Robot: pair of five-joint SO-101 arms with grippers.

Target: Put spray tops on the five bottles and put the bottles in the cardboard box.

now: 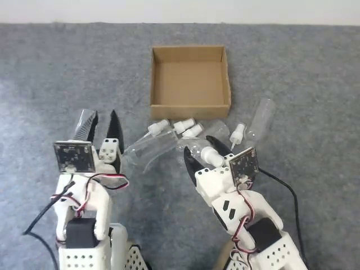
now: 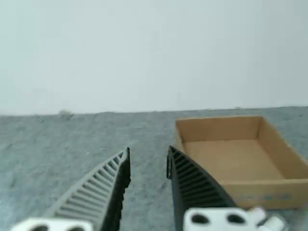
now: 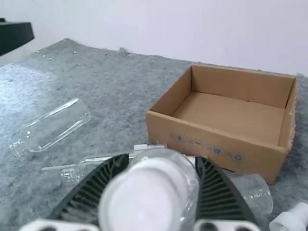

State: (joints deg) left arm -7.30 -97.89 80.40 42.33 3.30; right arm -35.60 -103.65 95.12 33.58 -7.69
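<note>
1. My right gripper (image 3: 161,160) is clamped on a capped bottle (image 3: 144,197), near the cardboard box (image 3: 216,144).
2. The high view shows my left gripper (image 1: 102,118) empty, with other bottles (image 1: 147,147) lying beside the box's near wall.
3. Grey felt (image 1: 56,67) covers the table, and a white wall (image 2: 144,48) stands behind.

- The left arm (image 1: 90,202) and right arm (image 1: 236,208) were white plastic shells around black motor blocks (image 1: 81,232).
- The left gripper (image 1: 104,115) and right gripper (image 1: 200,147) each had two black, pointed fingers (image 2: 103,192) with ribbed inner faces.
- A square grey camera board (image 1: 74,156) topped each wrist.
- Thin red, white and black wires (image 1: 112,183) looped along the arms, and a black cable (image 1: 284,188) trailed away.
- The bases (image 1: 84,260) were white and dotted with small holes.
</note>
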